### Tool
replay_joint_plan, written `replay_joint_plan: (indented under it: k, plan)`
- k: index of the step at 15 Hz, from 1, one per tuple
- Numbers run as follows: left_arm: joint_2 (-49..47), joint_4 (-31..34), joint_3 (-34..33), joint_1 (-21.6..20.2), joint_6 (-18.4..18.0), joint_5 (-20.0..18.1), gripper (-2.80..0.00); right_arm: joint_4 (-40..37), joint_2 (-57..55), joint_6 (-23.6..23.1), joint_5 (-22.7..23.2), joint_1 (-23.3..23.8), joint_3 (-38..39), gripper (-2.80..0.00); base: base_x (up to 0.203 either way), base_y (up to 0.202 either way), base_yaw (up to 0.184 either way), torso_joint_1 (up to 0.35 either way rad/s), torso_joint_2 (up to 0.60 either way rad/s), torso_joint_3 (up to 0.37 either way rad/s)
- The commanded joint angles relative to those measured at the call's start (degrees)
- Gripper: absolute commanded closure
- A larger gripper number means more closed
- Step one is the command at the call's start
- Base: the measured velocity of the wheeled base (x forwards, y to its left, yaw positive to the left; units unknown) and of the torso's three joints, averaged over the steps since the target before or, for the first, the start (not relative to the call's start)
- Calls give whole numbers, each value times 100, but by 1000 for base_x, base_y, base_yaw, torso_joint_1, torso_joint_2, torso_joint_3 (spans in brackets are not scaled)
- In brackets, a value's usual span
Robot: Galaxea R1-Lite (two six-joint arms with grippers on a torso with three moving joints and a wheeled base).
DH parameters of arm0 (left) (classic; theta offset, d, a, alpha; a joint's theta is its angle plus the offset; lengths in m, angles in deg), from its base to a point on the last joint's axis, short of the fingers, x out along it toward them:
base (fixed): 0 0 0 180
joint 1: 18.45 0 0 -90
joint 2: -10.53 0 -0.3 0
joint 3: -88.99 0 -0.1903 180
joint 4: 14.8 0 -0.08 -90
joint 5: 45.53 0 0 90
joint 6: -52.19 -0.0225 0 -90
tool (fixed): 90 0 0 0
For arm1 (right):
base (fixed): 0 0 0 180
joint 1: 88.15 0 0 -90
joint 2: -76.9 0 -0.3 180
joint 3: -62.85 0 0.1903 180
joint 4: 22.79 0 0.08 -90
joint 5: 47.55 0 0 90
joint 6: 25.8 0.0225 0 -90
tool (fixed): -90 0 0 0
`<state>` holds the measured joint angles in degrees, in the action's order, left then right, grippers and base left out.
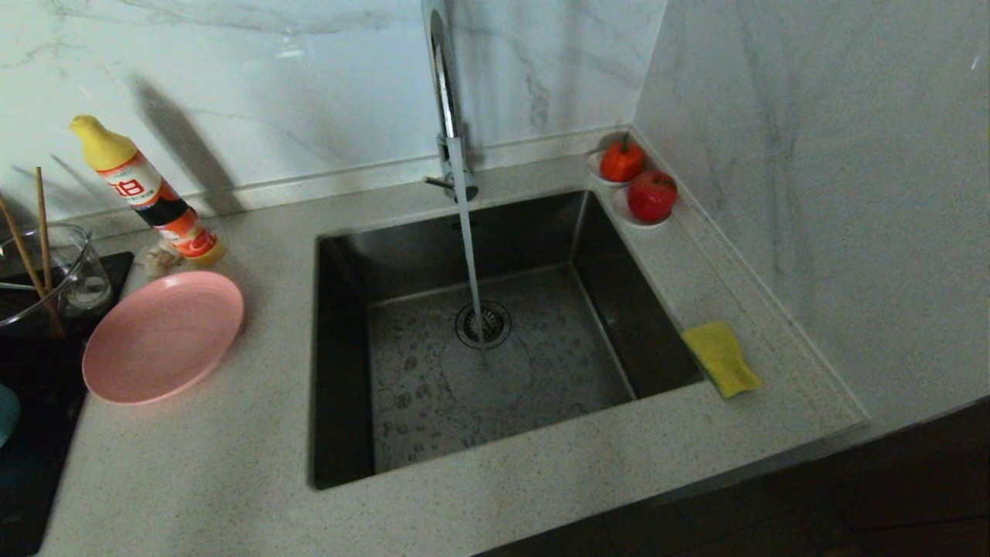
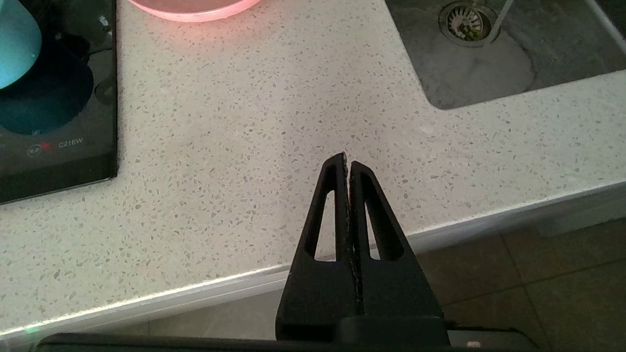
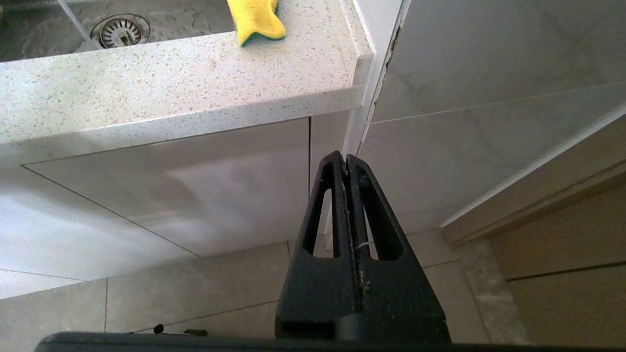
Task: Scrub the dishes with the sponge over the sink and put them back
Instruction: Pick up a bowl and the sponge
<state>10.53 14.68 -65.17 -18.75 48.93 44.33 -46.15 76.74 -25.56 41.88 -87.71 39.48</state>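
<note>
The pink plate (image 1: 162, 337) lies on the speckled counter left of the sink (image 1: 495, 333), partly over the black cooktop's edge; its rim (image 2: 193, 9) shows in the left wrist view. A sliver of the teal bowl (image 1: 6, 411) sits on the cooktop at the far left, also seen as the bowl (image 2: 17, 41). The yellow sponge (image 1: 721, 357) rests on the counter right of the sink, its green face down; the sponge (image 3: 255, 19) shows again in the right wrist view. Water runs from the tap (image 1: 447, 100). My left gripper (image 2: 346, 159) is shut and empty over the counter's front edge. My right gripper (image 3: 344, 157) is shut and empty, low before the cabinet.
A detergent bottle (image 1: 147, 189) leans behind the plate beside a beige rag (image 1: 158, 259). A glass cup with chopsticks (image 1: 46, 271) stands on the black cooktop (image 2: 54, 122). Two red fruits on white saucers (image 1: 638, 186) sit in the back right corner. A wall closes the right side.
</note>
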Motion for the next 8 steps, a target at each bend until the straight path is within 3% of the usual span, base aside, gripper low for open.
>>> replay_joint_plan:
  k: [1, 6, 8]
  plan:
    - [26, 13, -1, -5, 47, 3, 0, -18, -2, -129, 13, 0, 0, 0, 0, 0, 0, 0, 0, 0]
    - [25, -101, -28, -5, 203, 13, 0, -16, -2, -322, 25, 0, 0, 0, 0, 0, 0, 0, 0, 0]
    - [18, -101, -28, -5, 212, 13, 0, -35, -2, -745, 101, 0, -18, 0, 0, 0, 0, 0, 0, 0]
